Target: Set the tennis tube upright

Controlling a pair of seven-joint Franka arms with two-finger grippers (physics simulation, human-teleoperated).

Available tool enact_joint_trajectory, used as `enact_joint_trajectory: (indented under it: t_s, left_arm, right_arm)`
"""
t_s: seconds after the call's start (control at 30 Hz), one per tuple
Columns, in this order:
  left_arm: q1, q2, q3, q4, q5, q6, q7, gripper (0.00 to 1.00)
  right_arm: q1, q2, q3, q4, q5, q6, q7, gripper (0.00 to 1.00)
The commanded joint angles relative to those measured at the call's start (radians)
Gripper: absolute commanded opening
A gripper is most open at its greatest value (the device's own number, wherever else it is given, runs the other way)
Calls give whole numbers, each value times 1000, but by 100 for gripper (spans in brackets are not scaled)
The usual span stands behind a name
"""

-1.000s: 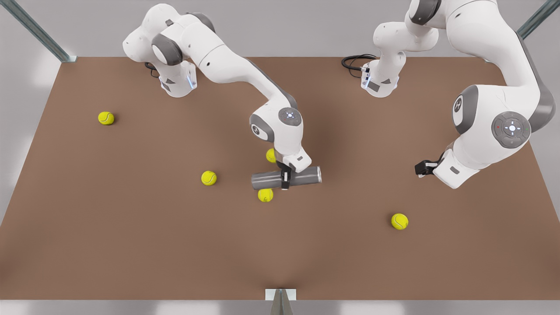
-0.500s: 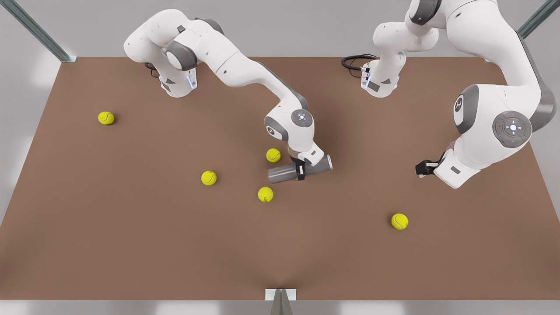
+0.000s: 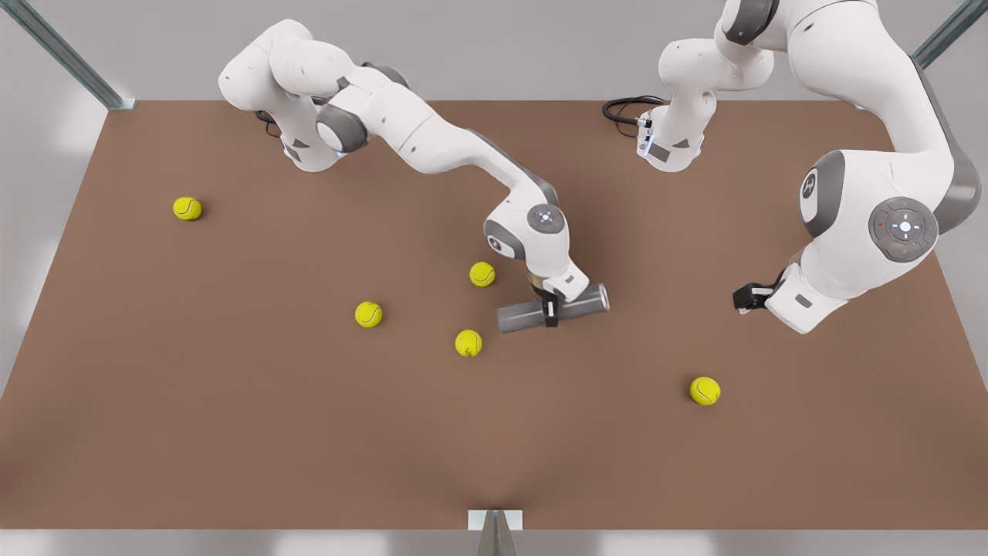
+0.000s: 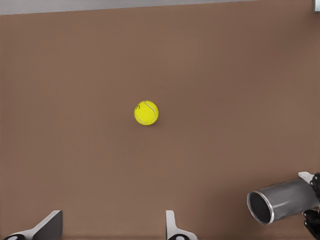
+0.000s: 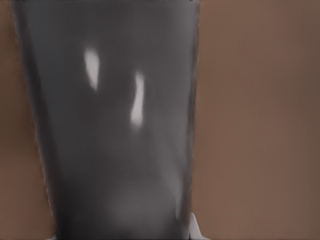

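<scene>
The tennis tube (image 3: pixel 519 315) is a grey cylinder lying nearly level near the table's middle, its silvery-rimmed end toward the front view's right. My right gripper (image 3: pixel 549 310) is shut on the tube's middle, reaching down from the arm on the front view's left. Seen close in the right wrist view, the tennis tube (image 5: pixel 115 125) has a glossy grey wall. My left gripper (image 3: pixel 742 297) waits open at the front view's right, apart from the tube. In the left wrist view its fingers (image 4: pixel 50 227) are spread, and the tennis tube (image 4: pixel 280 201) shows its hollow end.
Several yellow-green tennis balls lie on the brown table (image 3: pixel 231 432): one (image 3: pixel 482 274) and another (image 3: pixel 468 343) close to the tube, one (image 3: pixel 368 314) further left, one (image 3: pixel 187 208) far left, one (image 3: pixel 705 391) at the right. A ball (image 4: pixel 146 113) lies before the left gripper.
The right arm has carried the tube toward the front view's right, away from the two nearby balls. The left arm has not moved.
</scene>
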Motion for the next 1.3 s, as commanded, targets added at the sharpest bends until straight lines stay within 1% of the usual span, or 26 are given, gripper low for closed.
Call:
enact_joint_trajectory:
  t_s: [0.0, 0.17, 0.2, 0.23, 0.5, 0.57, 0.6, 0.63, 0.67, 0.7, 0.73, 0.77, 0.8, 0.83, 0.87, 0.9, 0.93, 0.97, 1.0, 1.07, 1.1, 1.13, 1.17, 1.2, 1.27]
  left_arm:
    - [-1, -1, 0, 1, 0, 0, -2, 100]
    - [-1, -1, 0, -1, 2, -2, -3, 100]
    - [-1, -1, 0, 1, 2, -2, -2, 100]
    - [-1, -1, 0, 1, 2, -2, -2, 100]
    - [-2, -1, 0, 1, 0, -2, -19, 100]
    - [-7, -4, -6, 1, -5, -5, -82, 100]
    - [-8, -4, -11, 1, -6, -6, -131, 100]
    - [-24, -9, -14, 1, -12, -8, -207, 100]
    - [-60, -7, -14, 1, -14, -8, -371, 100]
    - [-100, -4, -14, 1, -14, -6, -534, 100]
    - [-126, -1, -14, 1, -52, -8, -774, 100]
    - [-160, 2, -16, 1, -103, -5, -1015, 100]
    - [-194, 17, -16, 1, -110, 3, -1169, 100]
    - [-231, 36, -16, 1, -124, 87, -1412, 100]
    - [-258, 60, -16, 1, -133, 118, -1502, 100]
    - [-284, 89, -16, 1, -132, 144, -1654, 100]
    - [-318, 121, -14, -1, -124, 227, -1904, 100]
    - [-332, 141, -14, -1, -124, 277, -2069, 100]
    - [-337, 177, -12, -2, -120, 284, -2318, 100]
    - [-337, 187, -12, -10, -130, 306, -2493, 100]
    - [-337, 189, -6, -13, -162, 331, -2521, 100]
    - [-337, 192, -6, -37, -167, 368, -2550, 100]
    - [-337, 194, -6, -56, -167, 388, -2554, 100]
    - [-338, 181, -6, -131, -169, 458, -2556, 100]
    - [-340, 168, -5, -231, -167, 555, -2556, 100]
  right_arm:
    - [0, 10, 1, 11, -6, 35, 168, 61]
    - [0, 33, 13, 12, -5, 64, 169, 61]
    - [0, 33, 15, 11, -5, 64, 169, 79]
    - [0, 33, 15, 11, -6, 68, 168, 100]
    - [0, 18, 14, 7, -5, 68, 166, 100]
    - [0, -10, 16, 4, -5, 64, 168, 100]
    - [0, -39, 18, 4, 3, 24, 169, 100]
    - [-8, -95, 19, 3, 32, -48, 169, 100]
    - [-31, -175, 19, 1, 52, -162, 168, 100]
    - [-84, -293, 19, -14, 76, -350, 168, 100]
    - [-172, -427, 15, -77, 130, -531, 169, 100]
    - [-291, -588, 10, -215, 132, -668, 209, 100]
    - [-385, -686, 10, -298, 113, -738, 249, 100]
    - [-492, -790, 8, -325, -11, -904, 260, 100]
    - [-531, -838, -10, -324, -80, -979, 309, 100]
    - [-577, -875, -67, -319, -72, -1028, 335, 100]
    - [-597, -911, -119, -318, -69, -1055, 363, 100]
    - [-623, -939, -122, -316, -66, -1067, 367, 100]
    - [-655, -971, -122, -318, -57, -1073, 367, 100]
    - [-680, -994, -122, -319, -49, -1104, 369, 100]
    - [-693, -941, -124, -316, -49, -1168, 370, 100]
    - [-696, -867, -157, -315, -46, -1193, 404, 100]
    - [-722, -820, -159, -309, -40, -1193, 410, 100]
    - [-741, -752, -159, -244, -30, -1188, 410, 100]
    - [-746, -786, -159, -223, -37, -1159, 416, 100]
